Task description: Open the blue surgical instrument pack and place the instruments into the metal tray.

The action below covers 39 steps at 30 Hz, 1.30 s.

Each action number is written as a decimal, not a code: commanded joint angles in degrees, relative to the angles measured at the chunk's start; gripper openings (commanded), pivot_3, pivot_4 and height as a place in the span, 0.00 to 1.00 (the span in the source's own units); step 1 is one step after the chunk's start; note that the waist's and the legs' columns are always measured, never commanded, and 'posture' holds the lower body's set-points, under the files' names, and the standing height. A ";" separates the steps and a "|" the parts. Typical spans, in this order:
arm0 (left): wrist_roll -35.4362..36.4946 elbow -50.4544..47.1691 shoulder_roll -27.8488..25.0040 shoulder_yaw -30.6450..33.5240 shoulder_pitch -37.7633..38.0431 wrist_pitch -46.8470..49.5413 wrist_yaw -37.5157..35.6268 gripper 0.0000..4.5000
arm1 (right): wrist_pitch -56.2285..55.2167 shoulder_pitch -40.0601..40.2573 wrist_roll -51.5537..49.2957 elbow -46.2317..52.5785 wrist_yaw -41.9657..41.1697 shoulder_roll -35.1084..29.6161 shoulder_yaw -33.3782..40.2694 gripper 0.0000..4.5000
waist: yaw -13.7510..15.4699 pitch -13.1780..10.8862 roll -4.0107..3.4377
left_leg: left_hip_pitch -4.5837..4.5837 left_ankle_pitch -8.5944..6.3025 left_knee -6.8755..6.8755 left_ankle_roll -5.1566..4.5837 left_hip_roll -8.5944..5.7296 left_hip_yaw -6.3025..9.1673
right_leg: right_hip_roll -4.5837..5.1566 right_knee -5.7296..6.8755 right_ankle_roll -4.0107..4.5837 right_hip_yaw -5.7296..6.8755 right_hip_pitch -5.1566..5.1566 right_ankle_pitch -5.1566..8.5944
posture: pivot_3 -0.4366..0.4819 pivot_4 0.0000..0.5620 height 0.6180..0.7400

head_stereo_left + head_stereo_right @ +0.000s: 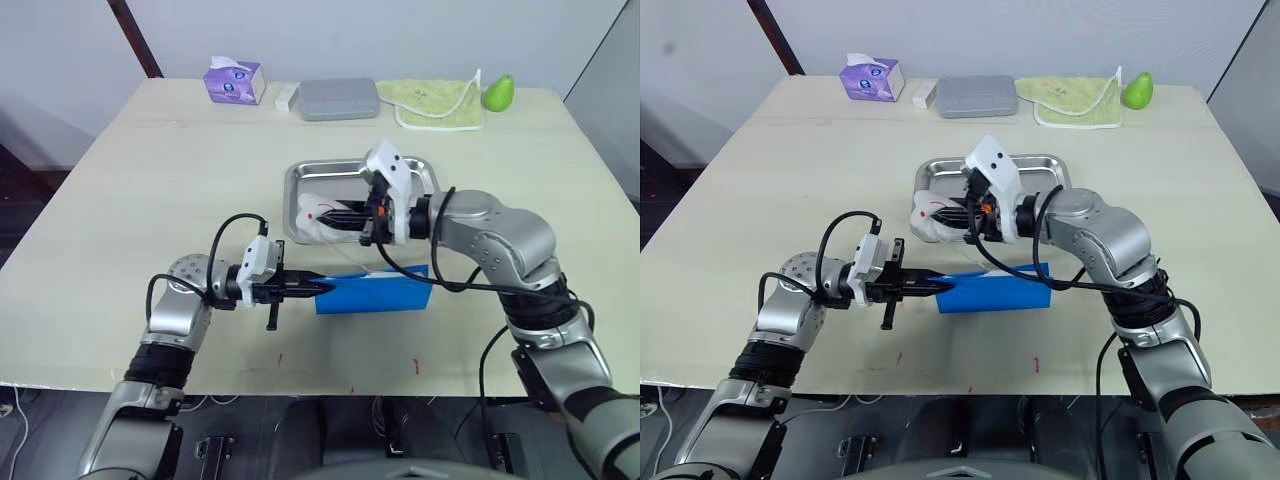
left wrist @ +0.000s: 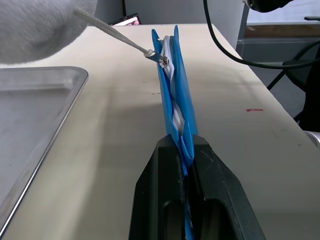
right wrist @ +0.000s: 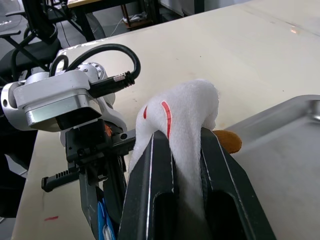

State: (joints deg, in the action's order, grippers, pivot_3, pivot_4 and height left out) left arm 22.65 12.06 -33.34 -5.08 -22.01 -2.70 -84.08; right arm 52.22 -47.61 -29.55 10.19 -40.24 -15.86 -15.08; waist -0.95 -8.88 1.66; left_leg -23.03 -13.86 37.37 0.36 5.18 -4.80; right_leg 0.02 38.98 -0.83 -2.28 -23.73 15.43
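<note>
A pale wooden desk (image 1: 180, 190) fills the scene, with a light wall beyond its far edge and dark floor showing at 9 o'clock. Along the far edge sit a purple tissue box (image 1: 234, 80), a small white block (image 1: 286, 96), a grey case (image 1: 339, 98), a green cloth (image 1: 437, 103) and a green pear-shaped thing (image 1: 498, 92).

Near the desk's middle lies the metal tray (image 1: 305, 180), shiny and shallow. Just at 6 o'clock of it stands the blue pack (image 1: 375, 292), up on its edge. The left pincer (image 1: 318, 289) is clenched on the pack's end at 9 o'clock; in the left wrist view the blue edges and whitish lining are pinched between its fingers (image 2: 220, 180). A white cord (image 2: 112, 32) runs from the pack's zip pull up to a white soft toy (image 1: 930, 215) with red marks. The right pincer (image 1: 330, 218) grips that toy over the tray's 9 o'clock edge. Small red marks dot the desk near its front edge.
</note>
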 commanded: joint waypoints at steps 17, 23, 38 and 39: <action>-1.89 2.10 0.42 -1.58 -0.88 0.84 0.26 0.00 | 0.54 7.67 -5.30 16.72 -14.29 -14.53 -6.14 0.00 | 0.04 0.00 0.00 | 0.00 0.00 0.02 -0.01 -0.01 0.06 | 0.02 0.00 -0.01 0.05 0.02 0.01 | 0.48 0.27 1.00; -2.05 2.28 0.49 -1.89 -1.07 0.74 -0.29 0.00 | -0.63 5.57 -3.37 14.43 -17.08 -14.44 -9.22 0.36 | 0.14 0.01 0.00 | -0.02 0.00 0.01 0.00 -0.01 0.06 | 0.01 -0.05 0.00 0.06 0.02 0.01 | 0.48 0.27 1.00; -1.33 1.82 0.68 -1.75 -0.41 0.04 -1.40 0.00 | -4.74 11.59 -10.13 18.54 -18.87 -16.09 3.87 0.97 | 0.21 0.01 0.00 | -0.03 0.00 0.01 0.00 -0.01 0.08 | 0.02 -0.06 0.00 0.08 0.02 0.01 | 0.48 0.27 1.00; -1.27 1.72 0.71 -1.73 -0.26 -0.05 -1.43 0.00 | -5.81 13.31 -10.47 19.01 -18.68 -16.73 6.12 0.97 | 0.22 0.01 0.00 | -0.04 0.00 0.01 0.00 -0.01 0.09 | 0.02 -0.06 -0.01 0.09 0.03 0.01 | 0.48 0.27 1.00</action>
State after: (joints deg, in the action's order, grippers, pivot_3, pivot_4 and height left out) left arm 22.21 13.13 -32.57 -5.70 -23.34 -2.80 -84.81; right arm 48.69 -36.10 -38.20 26.64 -59.27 -31.41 -14.23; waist -0.73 -8.87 1.66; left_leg -23.07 -13.86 37.38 0.35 5.16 -4.71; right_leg 0.04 38.91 -0.84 -2.19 -23.70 15.43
